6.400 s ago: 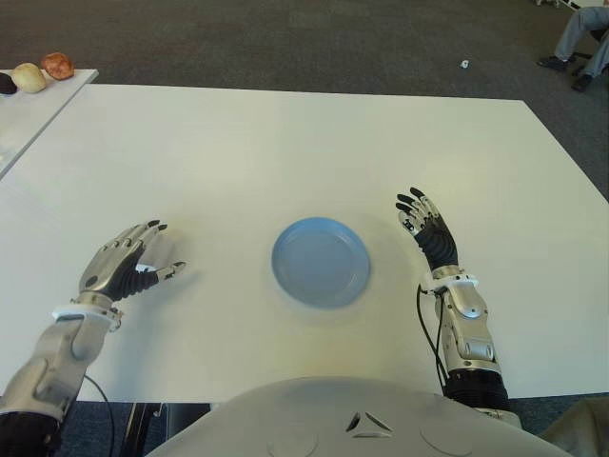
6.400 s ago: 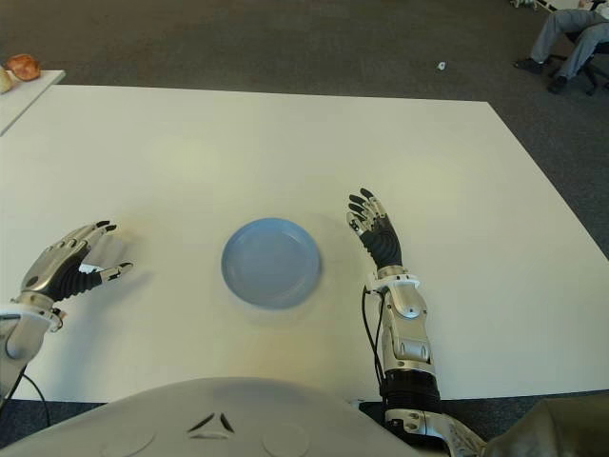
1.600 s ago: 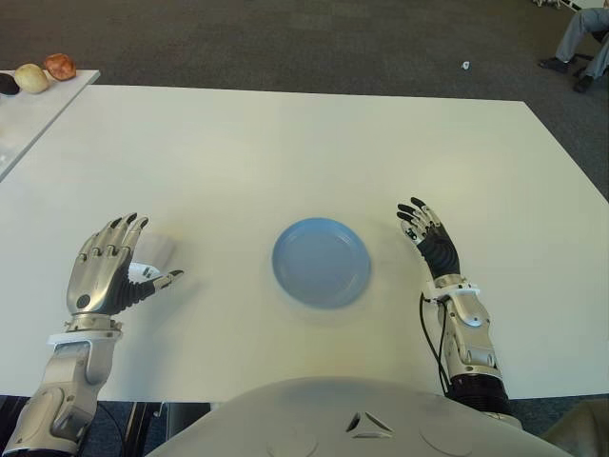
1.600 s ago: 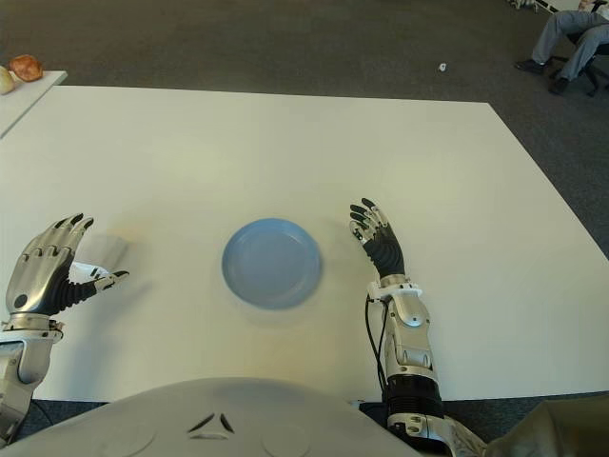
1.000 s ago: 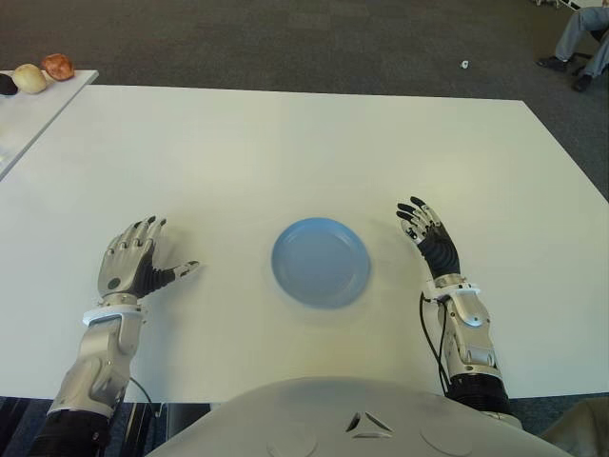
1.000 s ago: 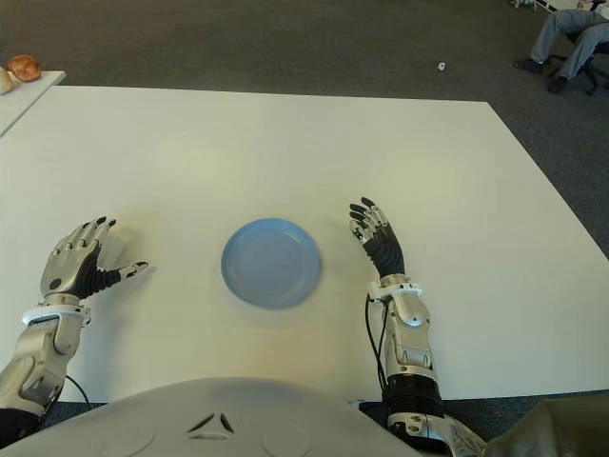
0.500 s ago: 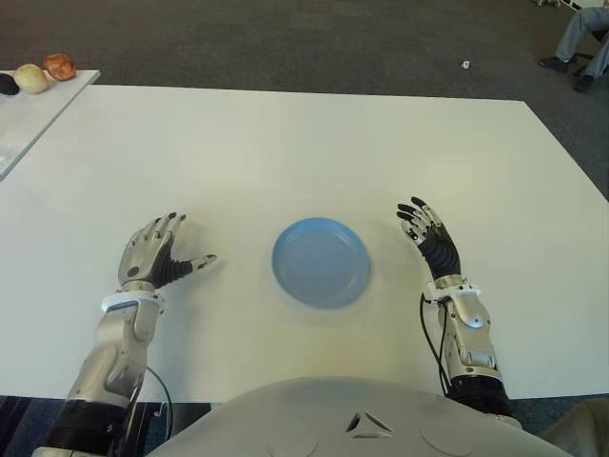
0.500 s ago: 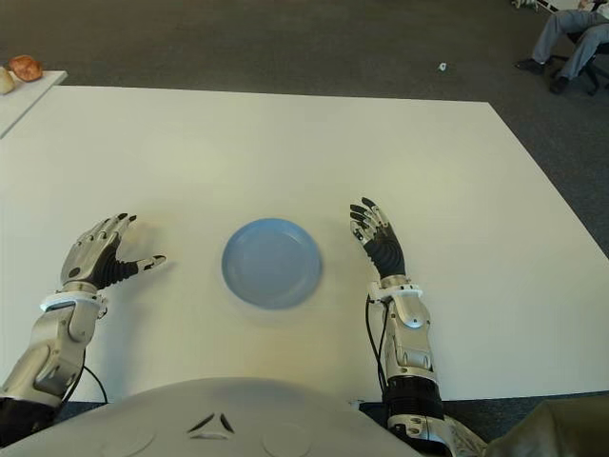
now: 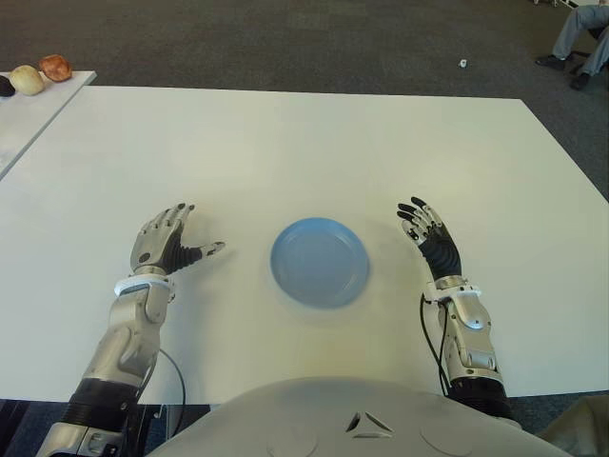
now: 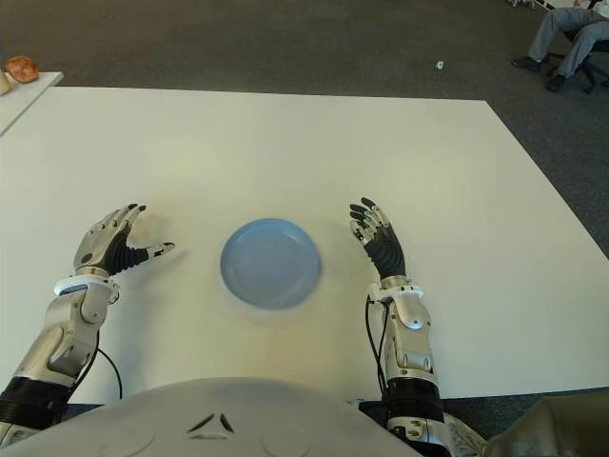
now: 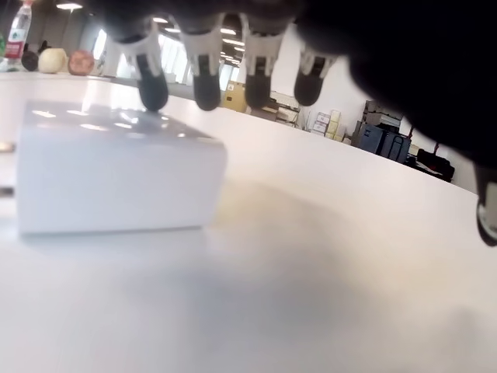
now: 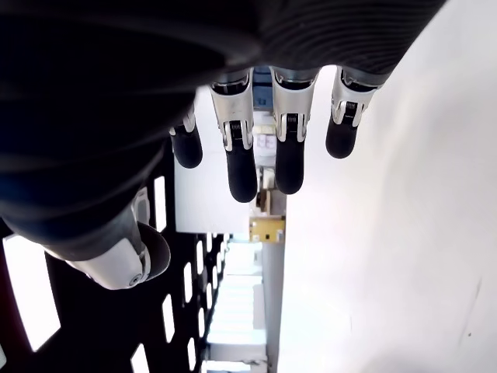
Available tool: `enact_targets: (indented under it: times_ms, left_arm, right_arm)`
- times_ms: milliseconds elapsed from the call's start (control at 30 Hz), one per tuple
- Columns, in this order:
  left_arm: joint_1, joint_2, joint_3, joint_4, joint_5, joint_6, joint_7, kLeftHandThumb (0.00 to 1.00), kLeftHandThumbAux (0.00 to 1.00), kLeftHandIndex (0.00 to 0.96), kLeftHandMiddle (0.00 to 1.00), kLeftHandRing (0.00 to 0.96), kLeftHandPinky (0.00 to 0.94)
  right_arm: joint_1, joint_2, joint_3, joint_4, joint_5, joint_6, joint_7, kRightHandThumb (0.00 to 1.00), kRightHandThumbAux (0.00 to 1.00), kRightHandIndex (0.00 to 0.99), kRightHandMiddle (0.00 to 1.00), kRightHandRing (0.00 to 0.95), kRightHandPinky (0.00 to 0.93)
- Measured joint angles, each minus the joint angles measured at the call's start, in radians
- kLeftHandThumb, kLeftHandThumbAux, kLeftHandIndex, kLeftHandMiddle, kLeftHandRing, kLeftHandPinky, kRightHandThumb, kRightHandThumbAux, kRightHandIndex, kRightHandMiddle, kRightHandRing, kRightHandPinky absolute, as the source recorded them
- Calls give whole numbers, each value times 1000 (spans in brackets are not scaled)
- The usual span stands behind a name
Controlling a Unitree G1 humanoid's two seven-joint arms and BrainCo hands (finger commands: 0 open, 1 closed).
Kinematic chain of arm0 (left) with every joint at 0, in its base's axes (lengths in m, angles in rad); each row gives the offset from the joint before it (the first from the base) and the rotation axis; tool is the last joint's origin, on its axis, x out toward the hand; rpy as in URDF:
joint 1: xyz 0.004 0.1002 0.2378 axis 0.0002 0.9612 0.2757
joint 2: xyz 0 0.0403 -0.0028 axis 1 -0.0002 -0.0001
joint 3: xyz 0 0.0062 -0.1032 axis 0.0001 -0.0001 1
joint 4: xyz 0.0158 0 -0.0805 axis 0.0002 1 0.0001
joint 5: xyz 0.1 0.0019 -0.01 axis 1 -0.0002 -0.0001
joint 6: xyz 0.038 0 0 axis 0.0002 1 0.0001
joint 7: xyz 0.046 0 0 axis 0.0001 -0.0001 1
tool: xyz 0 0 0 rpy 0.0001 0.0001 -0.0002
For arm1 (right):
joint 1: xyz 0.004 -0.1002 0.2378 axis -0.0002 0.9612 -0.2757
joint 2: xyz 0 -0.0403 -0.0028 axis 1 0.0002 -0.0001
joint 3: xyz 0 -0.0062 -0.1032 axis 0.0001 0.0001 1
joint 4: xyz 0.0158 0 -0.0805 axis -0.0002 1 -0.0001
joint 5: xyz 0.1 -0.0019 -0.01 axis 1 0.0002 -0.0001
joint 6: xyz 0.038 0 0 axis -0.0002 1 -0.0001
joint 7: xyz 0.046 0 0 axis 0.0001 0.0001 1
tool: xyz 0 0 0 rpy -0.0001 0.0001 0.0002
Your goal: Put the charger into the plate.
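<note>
- Charger (image 11: pixel 116 175): white block lying on the white table (image 9: pixel 314 143), under the left hand (image 9: pixel 164 245); seen only in the left wrist view; fingertips (image 11: pixel 151 92) just above its top, contact unclear; nothing gripped
- Left hand: fingers spread, thumb out toward the blue plate (image 9: pixel 320 262); left of the plate, apart from it
- Right hand (image 9: pixel 430 233): right of the plate; fingers loosely extended, holding nothing
- Plate: between the hands, nothing in it

A blue plate (image 9: pixel 320 263) sits on the white table (image 9: pixel 285 143) between 2 spread robot hands.
</note>
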Motion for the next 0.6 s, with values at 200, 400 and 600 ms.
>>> enact_targets:
  times_ms: [200, 400, 600]
  left_arm:
    - [-1, -13, -6, 0, -4, 13, -2, 115, 365, 3, 1, 18, 86]
    - [1, -26, -7, -6, -11, 25, -3, 104, 372, 0, 0, 8, 79]
    - [4, -29, -14, -14, -10, 44, -3, 93, 371, 0, 0, 3, 70]
  right_arm:
    - [8, 0, 0, -11, 1, 0, 0, 1, 597, 111, 212, 161, 92]
    - [13, -1, 0, -16, 1, 0, 0, 1, 600, 105, 211, 159, 91]
    - [17, -4, -1, -19, 3, 0, 0, 1, 597, 103, 205, 155, 91]
